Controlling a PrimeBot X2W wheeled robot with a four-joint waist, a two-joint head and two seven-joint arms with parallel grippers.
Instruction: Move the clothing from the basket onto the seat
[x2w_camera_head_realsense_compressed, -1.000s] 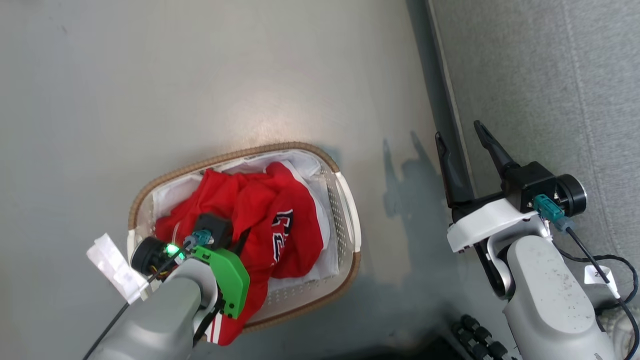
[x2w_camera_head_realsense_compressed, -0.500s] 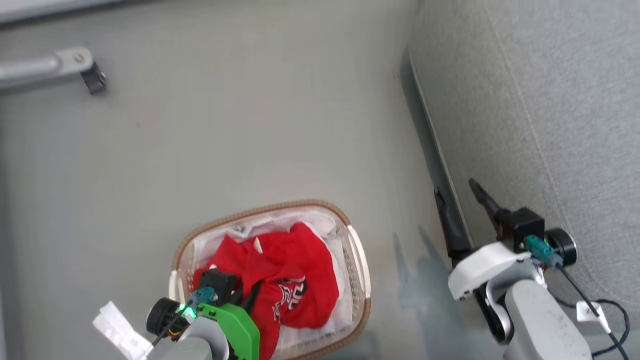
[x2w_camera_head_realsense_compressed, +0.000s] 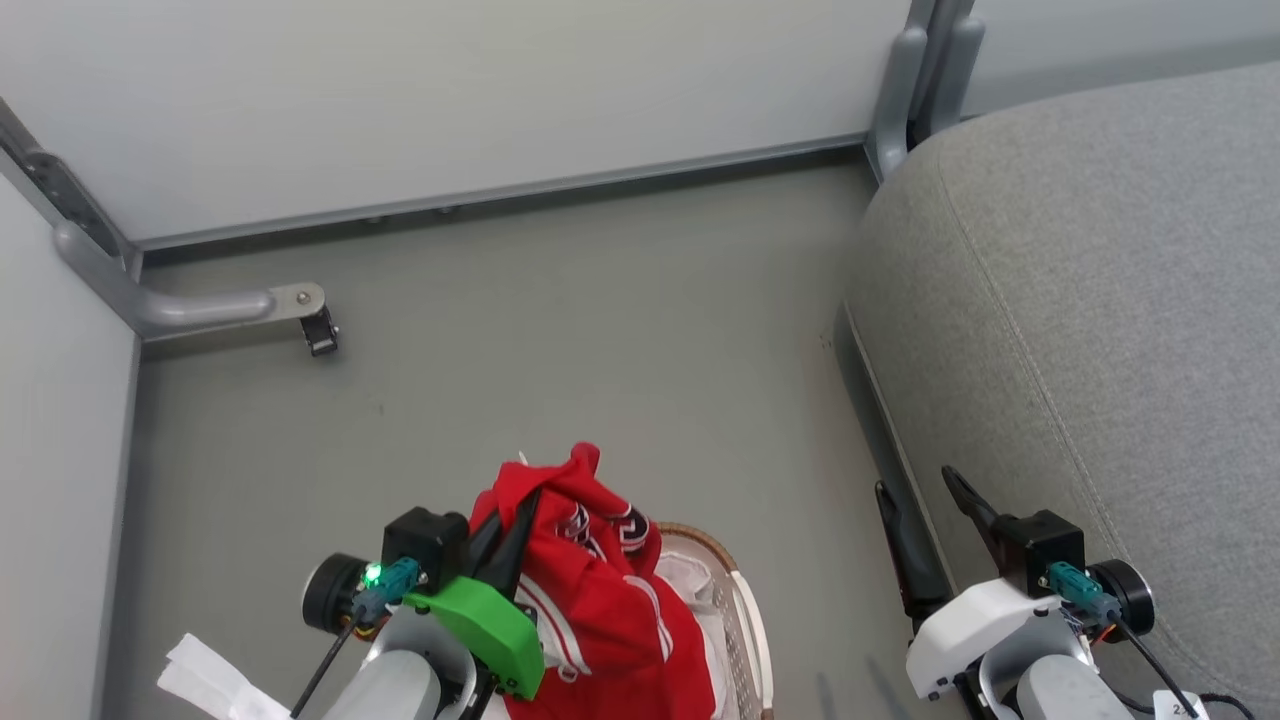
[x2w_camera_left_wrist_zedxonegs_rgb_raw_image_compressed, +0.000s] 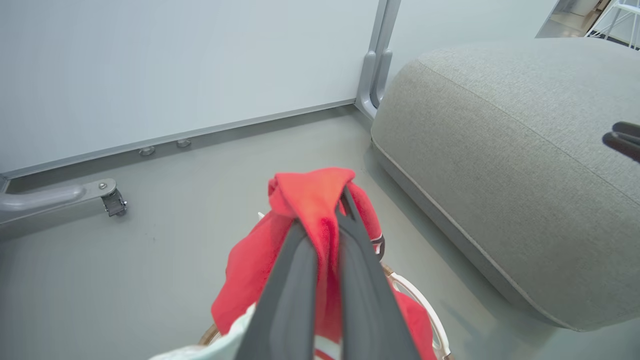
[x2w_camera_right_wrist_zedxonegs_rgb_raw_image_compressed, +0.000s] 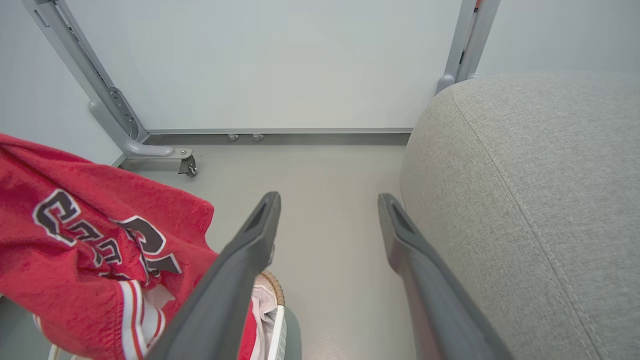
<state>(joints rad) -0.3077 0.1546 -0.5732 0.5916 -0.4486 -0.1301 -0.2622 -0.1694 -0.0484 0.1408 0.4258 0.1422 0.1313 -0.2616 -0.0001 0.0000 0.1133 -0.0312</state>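
Two grippers show in head view: left gripper (x2w_camera_head_realsense_compressed: 518, 508) and right gripper (x2w_camera_head_realsense_compressed: 916, 482).

The left gripper has its dark fingers pinched together on a fold of bright red soft jersey clothing (x2w_camera_head_realsense_compressed: 610, 610) with white striped trim and navy-and-white lettering. Fabric bunches over and past the fingertips. The rest drapes down below the gripper, over the oval white perforated plastic basket (x2w_camera_head_realsense_compressed: 748, 620) with a brown woven rim. Cannot tell whether the lower hem touches the basket; the frame edge cuts it off.

Left wrist view gives the grip itself: both fingers close, red cloth sandwiched between them, a red peak over the tips. Lettering is barely visible there. It also catches a dark fingertip of the right gripper at its right edge, over the seat.

Right wrist view gives the lettering face-on, the striped hem hanging left of the right gripper, and the white liner cloth (x2w_camera_right_wrist_zedxonegs_rgb_raw_image_compressed: 262, 305) inside the basket rim, just beside its left finger.

The right gripper's fingers are spread wide with nothing between them, bare grey floor (x2w_camera_right_wrist_zedxonegs_rgb_raw_image_compressed: 325, 250) ahead. The large grey woven-fabric upholstered seat (x2w_camera_head_realsense_compressed: 1100, 300) lies directly to its right, the right finger just beside the cushion edge.

The clothing is at the left gripper, apart from the seat. A grey metal frame leg (x2w_camera_head_realsense_compressed: 200, 308) with a caster stands ahead-left of the left gripper.
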